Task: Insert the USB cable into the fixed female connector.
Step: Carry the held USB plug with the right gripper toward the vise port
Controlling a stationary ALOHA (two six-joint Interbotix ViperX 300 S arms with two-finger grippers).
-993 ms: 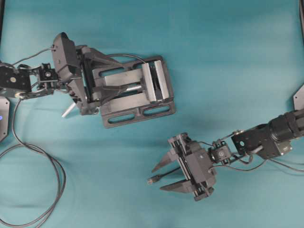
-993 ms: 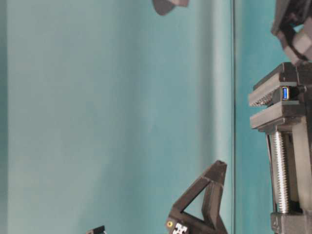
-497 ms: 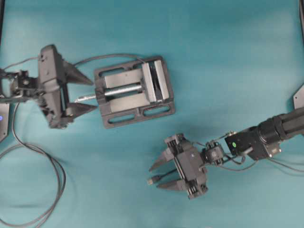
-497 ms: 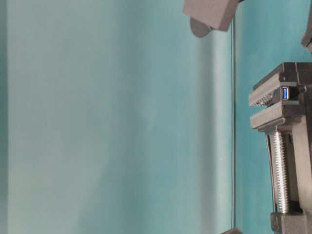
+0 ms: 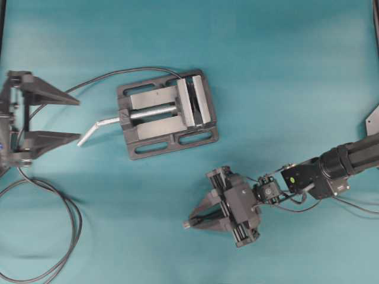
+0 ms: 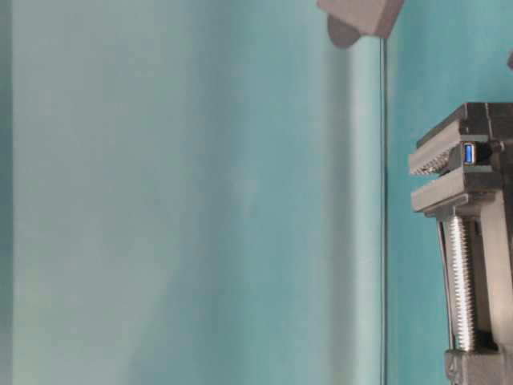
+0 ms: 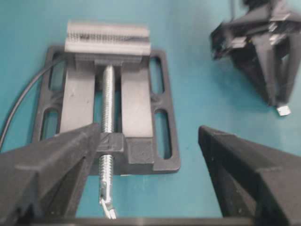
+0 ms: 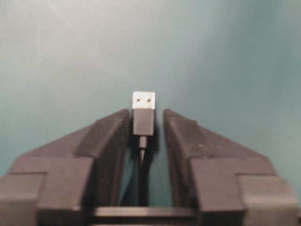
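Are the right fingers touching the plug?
Cannot tell. In the right wrist view the fingers flank the plug closely, with dark slivers either side.

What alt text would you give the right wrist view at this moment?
The right gripper has its two dark fingers close on either side of the USB cable plug, whose silver tip points away from the camera beyond the fingertips. Narrow gaps still show beside the plug, so a firm grip cannot be confirmed. Behind lies plain teal table.
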